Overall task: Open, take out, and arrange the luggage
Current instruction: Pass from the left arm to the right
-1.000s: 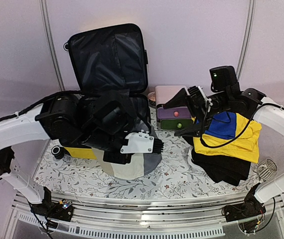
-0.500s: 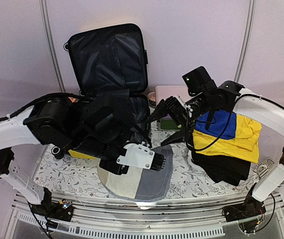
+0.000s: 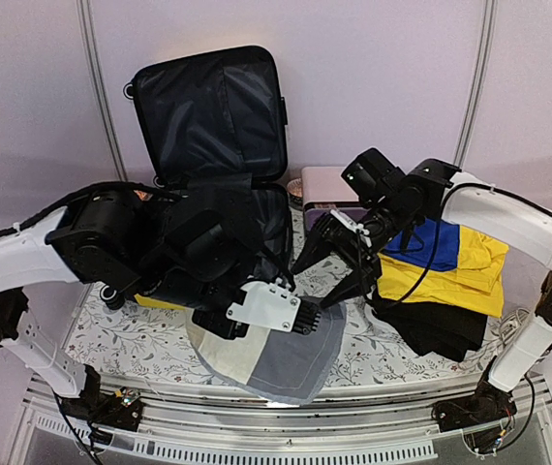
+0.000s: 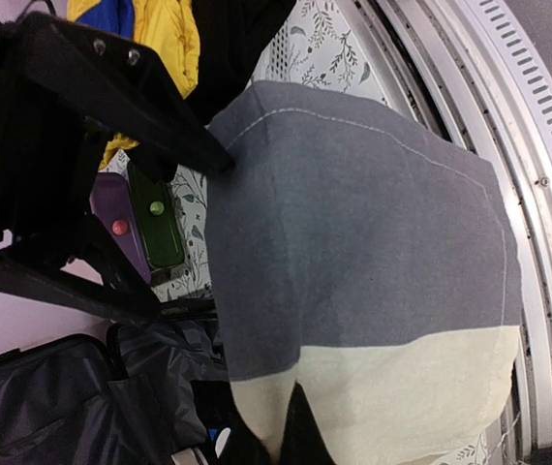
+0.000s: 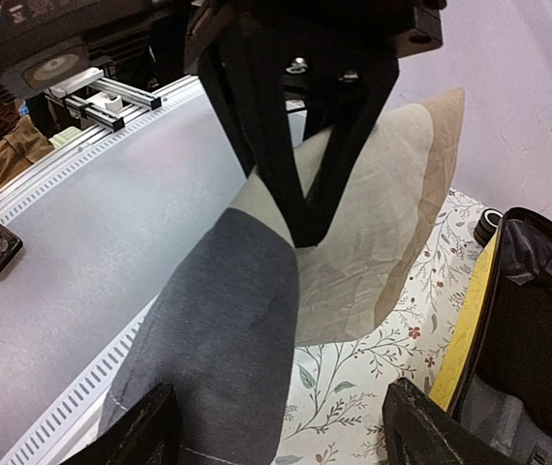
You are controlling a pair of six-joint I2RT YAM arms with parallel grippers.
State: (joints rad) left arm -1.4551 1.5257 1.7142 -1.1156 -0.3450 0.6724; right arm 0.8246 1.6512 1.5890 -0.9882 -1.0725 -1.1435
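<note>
The luggage (image 3: 208, 116) is a yellow suitcase lying open at the back left, its black-lined lid upright; its yellow edge (image 5: 465, 329) shows in the right wrist view. My left gripper (image 3: 307, 317) is shut on a grey-and-cream cloth (image 3: 281, 356), held well above the table's front. In the left wrist view the cloth (image 4: 353, 223) hangs from the pinched fingers (image 4: 295, 431). My right gripper (image 3: 317, 284) is open just behind the cloth, pointing down at it. One of its fingers (image 5: 145, 431) is at the grey edge of the cloth (image 5: 247, 320), the other clear of it.
A pile of yellow, blue and black clothes (image 3: 450, 266) lies at the right. A pink-and-green drawer box (image 3: 326, 186) stands behind my right gripper. A white basket (image 3: 518, 329) sits at the far right edge. The table's front rail (image 3: 276, 399) runs under the cloth.
The left gripper has carried the cloth slightly forward, spreading it out. The right arm has swung left and down toward the cloth, its jaws narrowing somewhat.
</note>
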